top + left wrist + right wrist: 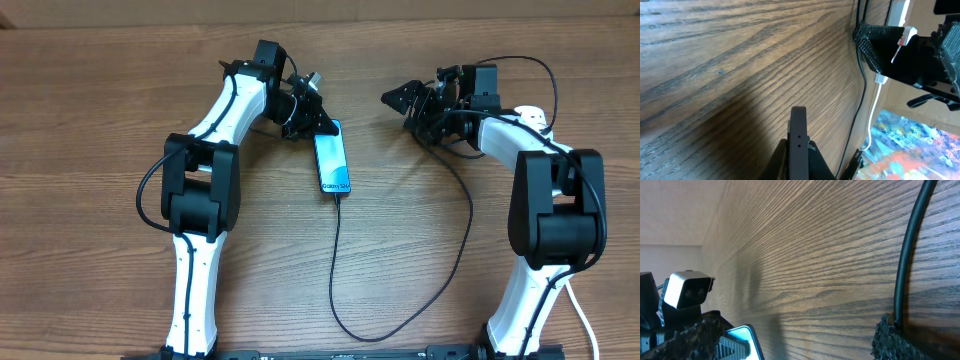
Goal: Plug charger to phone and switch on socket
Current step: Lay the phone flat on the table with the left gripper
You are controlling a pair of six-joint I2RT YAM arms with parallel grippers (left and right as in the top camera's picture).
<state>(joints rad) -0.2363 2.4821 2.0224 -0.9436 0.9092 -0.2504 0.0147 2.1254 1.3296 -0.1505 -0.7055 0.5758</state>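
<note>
Currently my left gripper is clenched on the far end of the phone. My right gripper gapes wide, right of it. Charger cable meets the phone's near end; socket sits far right, partly hidden.

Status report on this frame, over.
Left gripper shut at far end of phone. Right gripper open. Charger reaches phone's near end. Socket mostly hidden behind right arm.
</note>
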